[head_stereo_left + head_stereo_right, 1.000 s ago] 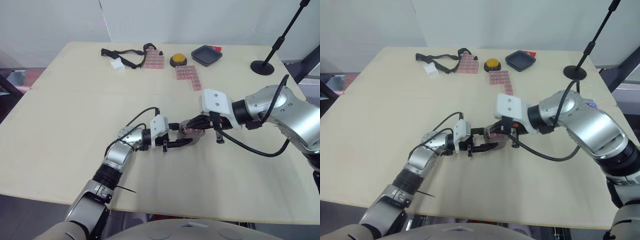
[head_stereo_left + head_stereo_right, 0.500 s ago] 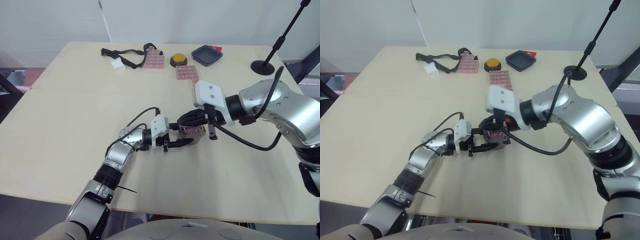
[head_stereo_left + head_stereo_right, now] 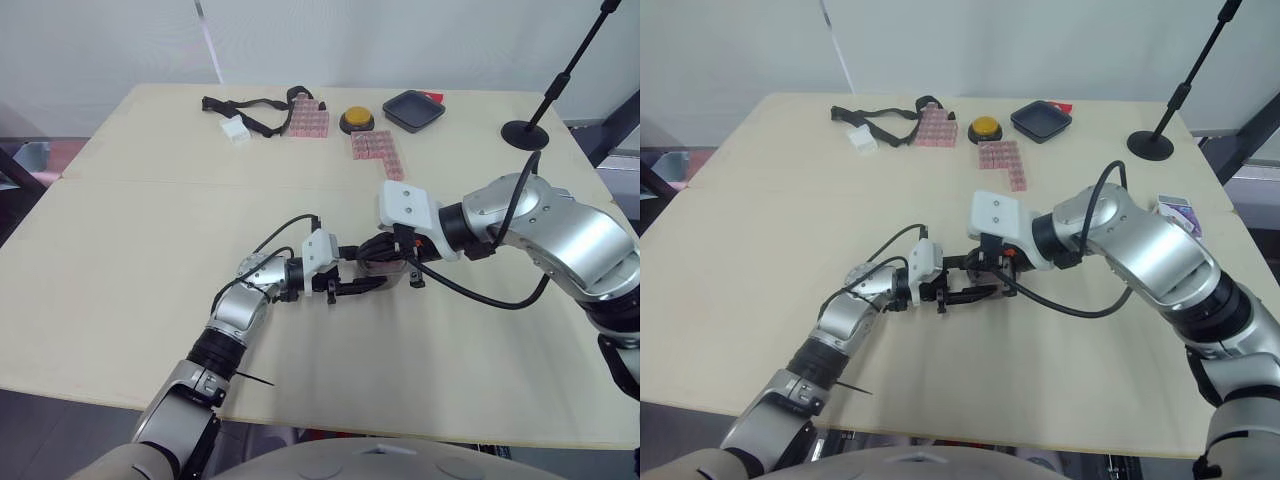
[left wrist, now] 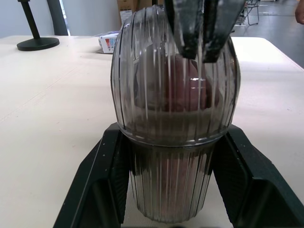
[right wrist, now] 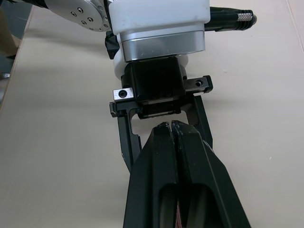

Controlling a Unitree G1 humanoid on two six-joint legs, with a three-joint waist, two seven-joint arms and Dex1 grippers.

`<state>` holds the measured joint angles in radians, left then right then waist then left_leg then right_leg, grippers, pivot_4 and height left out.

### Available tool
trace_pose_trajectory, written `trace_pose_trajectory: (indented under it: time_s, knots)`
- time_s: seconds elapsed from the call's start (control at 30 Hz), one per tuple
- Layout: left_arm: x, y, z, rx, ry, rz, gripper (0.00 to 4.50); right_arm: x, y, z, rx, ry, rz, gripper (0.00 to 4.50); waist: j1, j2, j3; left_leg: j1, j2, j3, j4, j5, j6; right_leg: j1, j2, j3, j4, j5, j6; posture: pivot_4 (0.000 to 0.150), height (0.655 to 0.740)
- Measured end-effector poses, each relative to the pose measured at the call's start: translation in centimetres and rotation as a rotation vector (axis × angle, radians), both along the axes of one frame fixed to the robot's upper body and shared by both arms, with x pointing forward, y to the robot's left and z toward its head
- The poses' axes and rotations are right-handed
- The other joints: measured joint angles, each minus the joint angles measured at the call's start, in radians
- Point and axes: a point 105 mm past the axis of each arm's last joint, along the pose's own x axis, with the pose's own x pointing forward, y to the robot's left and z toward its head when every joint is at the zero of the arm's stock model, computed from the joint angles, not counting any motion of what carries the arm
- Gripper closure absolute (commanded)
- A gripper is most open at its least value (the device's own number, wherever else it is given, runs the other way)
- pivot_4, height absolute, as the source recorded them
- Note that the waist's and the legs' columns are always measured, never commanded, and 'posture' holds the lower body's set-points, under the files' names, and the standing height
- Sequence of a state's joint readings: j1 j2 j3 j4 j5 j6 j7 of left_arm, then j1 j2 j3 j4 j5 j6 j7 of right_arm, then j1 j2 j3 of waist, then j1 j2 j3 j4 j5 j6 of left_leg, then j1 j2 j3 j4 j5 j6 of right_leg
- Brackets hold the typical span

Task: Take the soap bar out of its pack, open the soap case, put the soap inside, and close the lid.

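Observation:
The clear ribbed soap case (image 4: 175, 156) stands on the table (image 3: 150, 230) with the pink soap bar (image 4: 178, 90) inside and its lid down. My left gripper (image 3: 368, 276) is shut on the case, one black finger (image 4: 102, 180) on each side of its base. From the right, my right gripper (image 3: 388, 252) reaches over the case. Its fingers are shut together, and their tips (image 4: 190, 28) reach past the top of the lid, in front of its side facing my left gripper. In the right wrist view those shut fingertips (image 5: 172, 130) point at the left gripper's body.
A small purple-and-white box (image 3: 1178, 212) lies at the right of the table. At the back are a black tray (image 3: 413, 109), a yellow button (image 3: 356, 121), pink block sheets (image 3: 377, 152), a black strap (image 3: 250, 108), a white block (image 3: 235, 130) and a stand base (image 3: 525, 133).
My right gripper has moved a little further left over the case, with the fingers shut. The left gripper and the case have stayed in place.

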<state>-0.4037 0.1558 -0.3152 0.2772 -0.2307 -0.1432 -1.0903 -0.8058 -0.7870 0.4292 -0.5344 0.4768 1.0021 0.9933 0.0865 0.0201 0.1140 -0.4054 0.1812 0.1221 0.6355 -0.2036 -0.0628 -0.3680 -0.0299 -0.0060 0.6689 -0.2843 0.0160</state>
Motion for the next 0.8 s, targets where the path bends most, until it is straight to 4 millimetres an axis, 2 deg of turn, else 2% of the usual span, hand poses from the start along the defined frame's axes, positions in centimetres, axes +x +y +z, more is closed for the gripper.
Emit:
trace_pose_trajectory:
  time_s: [0.8]
  knots:
    - [-0.1,-0.2,0.0,0.001,-0.001,-0.002,2.42,-0.5,-1.4,0.7,-0.124,-0.002,0.007,4.40,0.005,0.000,0.000,0.000,0.000,0.000,0.000,0.000,0.000,0.000,0.000,0.000,0.000,0.000,0.000,0.150,0.7400]
